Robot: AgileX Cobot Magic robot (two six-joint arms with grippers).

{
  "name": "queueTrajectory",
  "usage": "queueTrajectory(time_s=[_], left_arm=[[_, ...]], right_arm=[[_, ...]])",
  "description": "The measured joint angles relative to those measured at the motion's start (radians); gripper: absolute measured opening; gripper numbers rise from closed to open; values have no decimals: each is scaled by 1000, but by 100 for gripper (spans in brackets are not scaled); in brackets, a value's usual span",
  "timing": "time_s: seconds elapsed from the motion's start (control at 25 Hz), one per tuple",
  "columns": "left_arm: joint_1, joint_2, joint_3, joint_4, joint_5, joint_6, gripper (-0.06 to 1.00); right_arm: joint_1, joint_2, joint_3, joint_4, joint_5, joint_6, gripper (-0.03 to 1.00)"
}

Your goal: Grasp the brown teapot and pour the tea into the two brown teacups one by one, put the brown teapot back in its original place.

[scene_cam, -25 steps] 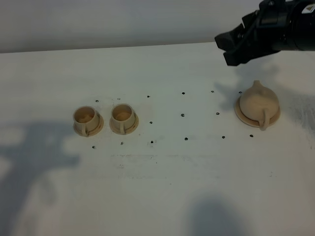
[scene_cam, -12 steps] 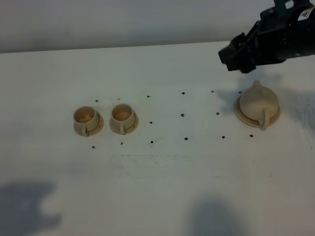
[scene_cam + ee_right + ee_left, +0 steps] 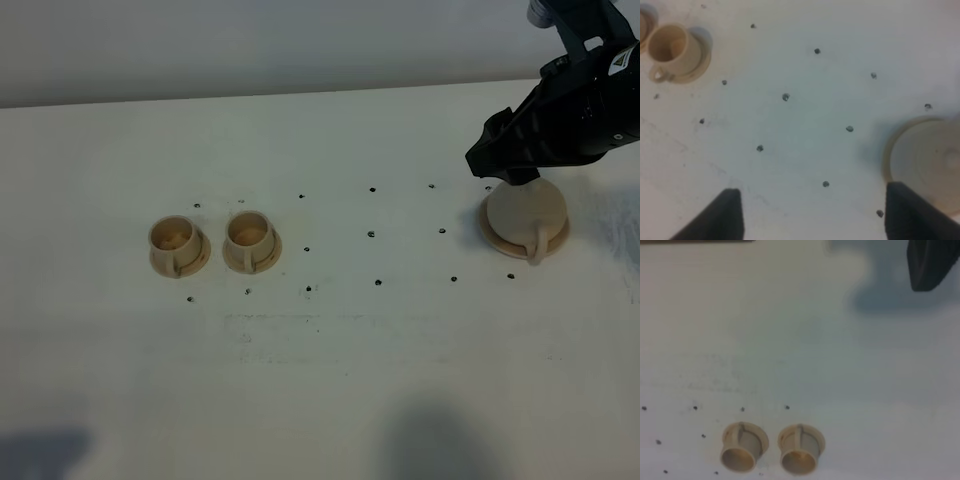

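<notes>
Right arm (image 3: 585, 105) dipped, fingers (image 3: 722, 215) spread above brown teapot (image 3: 525, 212).

From above, the right tool (image 3: 500, 168) hides the knob and spout of the brown teapot (image 3: 530, 214) from you; the right wrist view crops it. The cropped dark blur (image 3: 932, 262) is part of a gripper.

From the teapot (image 3: 523, 212), open table (image 3: 400, 340) runs toward 9 o'clock as far as the two cups (image 3: 251, 240). My right gripper (image 3: 503, 165) hangs over its 12 o'clock edge; the 6 o'clock handle (image 3: 537, 246) side is free.
</notes>
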Motion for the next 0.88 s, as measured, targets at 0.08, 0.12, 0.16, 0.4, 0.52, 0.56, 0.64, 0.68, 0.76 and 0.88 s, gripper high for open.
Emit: queueTrajectory(time_s=[0.08,0.12,0.16,0.4,0.52,0.56,0.64,0.68,0.76,0.88], left_arm=[[0,-32,9,0,-1,-13,33],[0,-51,20,0,0,-16,33],[0,-66,32,0,-2,-17,33],[0,-108,59,0,-8,-14,33],[0,-109,63,-4,-7,3,33],[0,-109,65,-8,-7,9,33],[0,-109,66,-14,-6,20,33],[0,-109,66,-18,-6,24,33],[0,-109,66,-23,-6,29,33],[0,-109,66,-26,-6,29,33]], right_arm=[[0,0,0,0,3,1,58],[0,0,0,0,8,1,58],[0,0,0,0,13,2,58],[0,0,0,-32,35,33,57],[0,0,24,-50,18,48,58],[0,0,45,-57,-1,53,58],[0,0,94,-67,-39,59,58],[0,0,119,-70,-62,61,58],[0,0,151,-70,-94,68,58],[0,0,160,-69,-132,72,58]])
